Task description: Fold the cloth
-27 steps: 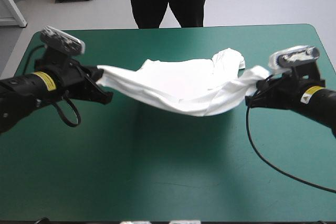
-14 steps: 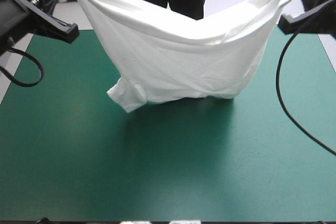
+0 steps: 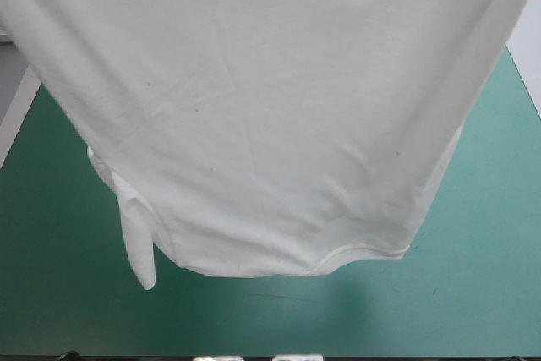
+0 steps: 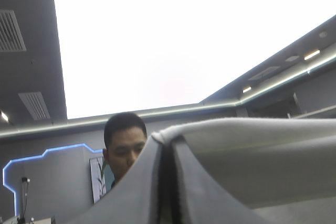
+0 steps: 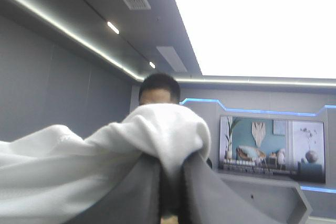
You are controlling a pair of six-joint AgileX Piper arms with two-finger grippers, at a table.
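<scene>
White, light and limp, the T-shirt (image 3: 270, 107) was found hanging over the teal-green worktop (image 3: 482, 293), pinched along its raised edge between the all-but-closed left fingers (image 4: 134, 198) and right fingers (image 5: 205, 198); sagging was judged likely, so outer-corner holds were recommended.

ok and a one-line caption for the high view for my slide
Lifted white T-shirt hanging spread wide, filling most of the view, one sleeve dangling over the teal-green table.
</scene>
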